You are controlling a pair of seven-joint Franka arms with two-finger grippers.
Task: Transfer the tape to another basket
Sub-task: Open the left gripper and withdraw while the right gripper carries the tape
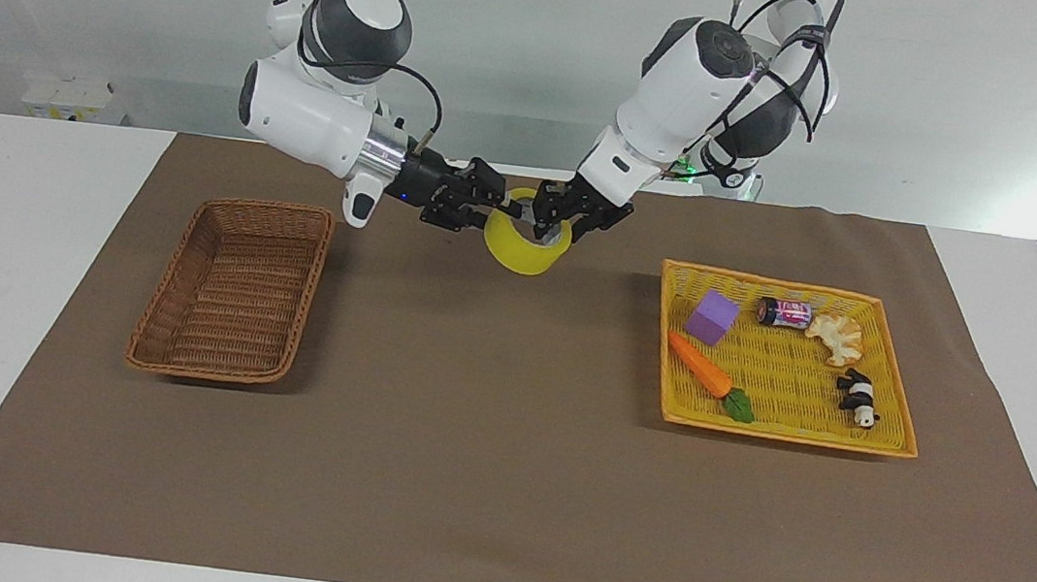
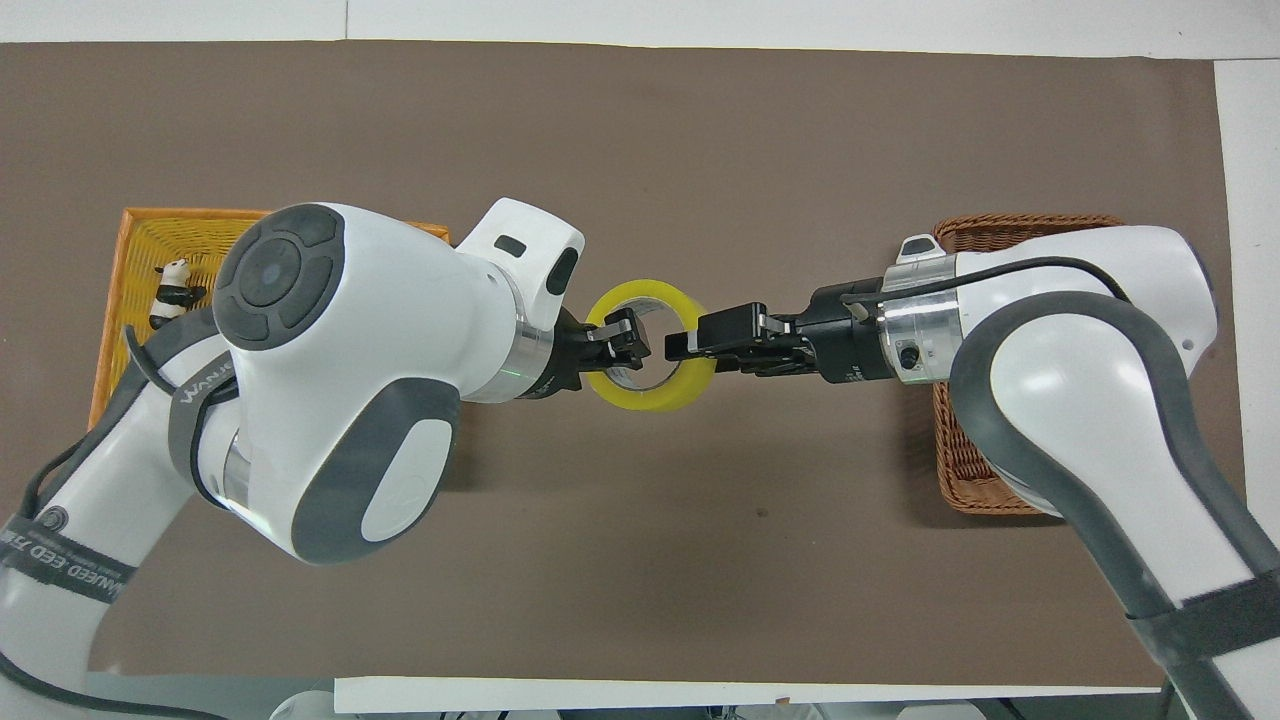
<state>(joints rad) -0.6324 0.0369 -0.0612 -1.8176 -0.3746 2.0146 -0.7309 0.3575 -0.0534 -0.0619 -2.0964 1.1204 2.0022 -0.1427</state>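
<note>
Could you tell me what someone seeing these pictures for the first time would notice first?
Most striking is the yellow tape held up in the air over the brown mat, midway between the two baskets, with both arms meeting at it. The right pincer is shut on its rim, and the left pincer stands open around the rim's other edge. The brown basket at the right arm's end holds nothing.

glossy translucent tape (image 1: 526, 245), rough woven wicker basket (image 1: 234, 289), matt brown cloth mat (image 1: 477, 482).
</note>
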